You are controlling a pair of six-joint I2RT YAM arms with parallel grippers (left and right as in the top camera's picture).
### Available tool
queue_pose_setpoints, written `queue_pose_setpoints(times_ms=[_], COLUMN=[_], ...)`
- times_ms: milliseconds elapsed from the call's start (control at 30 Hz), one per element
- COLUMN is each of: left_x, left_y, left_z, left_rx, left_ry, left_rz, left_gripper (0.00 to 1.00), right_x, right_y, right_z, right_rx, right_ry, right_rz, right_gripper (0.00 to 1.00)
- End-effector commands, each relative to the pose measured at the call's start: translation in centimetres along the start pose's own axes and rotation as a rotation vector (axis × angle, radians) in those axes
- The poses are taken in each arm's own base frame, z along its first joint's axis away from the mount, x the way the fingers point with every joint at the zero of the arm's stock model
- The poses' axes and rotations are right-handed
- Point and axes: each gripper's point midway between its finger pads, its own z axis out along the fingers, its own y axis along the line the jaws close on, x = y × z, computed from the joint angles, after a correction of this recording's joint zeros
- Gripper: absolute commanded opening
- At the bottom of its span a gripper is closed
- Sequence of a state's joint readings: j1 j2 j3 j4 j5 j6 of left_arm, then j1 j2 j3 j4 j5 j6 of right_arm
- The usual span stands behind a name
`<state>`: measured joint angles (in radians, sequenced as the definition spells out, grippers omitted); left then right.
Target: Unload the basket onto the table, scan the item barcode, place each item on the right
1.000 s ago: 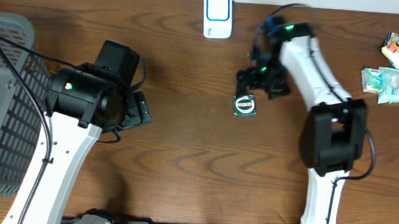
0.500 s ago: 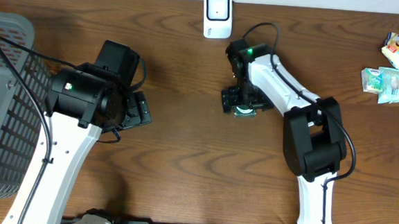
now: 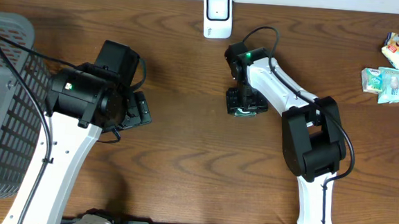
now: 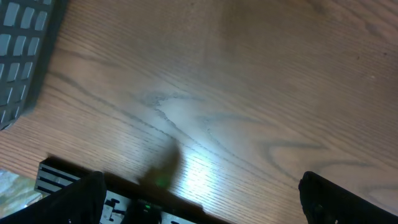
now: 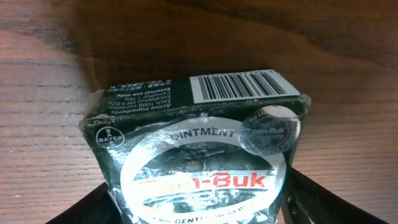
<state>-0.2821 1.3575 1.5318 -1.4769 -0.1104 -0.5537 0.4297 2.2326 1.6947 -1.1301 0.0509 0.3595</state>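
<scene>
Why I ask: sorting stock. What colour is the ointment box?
Dark green ointment box, white oval, red lettering; clearest in right wrist view.

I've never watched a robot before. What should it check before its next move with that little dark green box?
1. Ointment box between the fingers of the right gripper: ok, the wrist view shows a finger on each side of it.
2. Firm grip on the box: cannot tell, no contact is visible.
3. Barcode uncovered: ok, it shows whole on a side face.
4. Scanner located: ok, it is at the far edge of the table, apart from the box.
5. Left gripper out of the way: ok, it is open, empty and well off to the side.
</scene>
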Motion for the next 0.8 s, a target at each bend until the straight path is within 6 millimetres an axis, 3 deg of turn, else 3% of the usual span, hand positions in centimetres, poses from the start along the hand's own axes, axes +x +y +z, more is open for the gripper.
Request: queue_pose_setpoints(times_ms=[0, 200, 367, 567, 767], left_x=[-0.1, -0.1, -0.1, -0.1, -0.1], left_y=[0.2, 0.2, 0.2, 0.2, 0.2], left_z=[-0.2, -0.2, -0.2, -0.2, -0.2], left_rx=[0.001, 0.001, 0.001, 0.001, 0.001], left_ry=[-0.007, -0.007, -0.007, -0.007, -0.007], left_rz=[-0.014, -0.014, -0.014, -0.014, -0.014], left_gripper=[0.98, 0.98, 0.97, 0.98, 0.98], right_x=[-0.1, -0.3, -0.5, -0.5, -0.2], right_y=[-0.2, 1.2, 1.1, 0.3, 1.4], right_z=[0.4, 0.0, -0.3, -0.5, -1.5], right_rx=[-0.009, -0.176, -0.276, -0.34, -0.499], right_ry=[0.01, 0.034, 0.051, 0.067, 0.078], right_rz=[0.013, -0.057, -0.068, -0.07, -0.139], right_gripper=[0.69, 0.66, 0.53, 0.57, 0.58])
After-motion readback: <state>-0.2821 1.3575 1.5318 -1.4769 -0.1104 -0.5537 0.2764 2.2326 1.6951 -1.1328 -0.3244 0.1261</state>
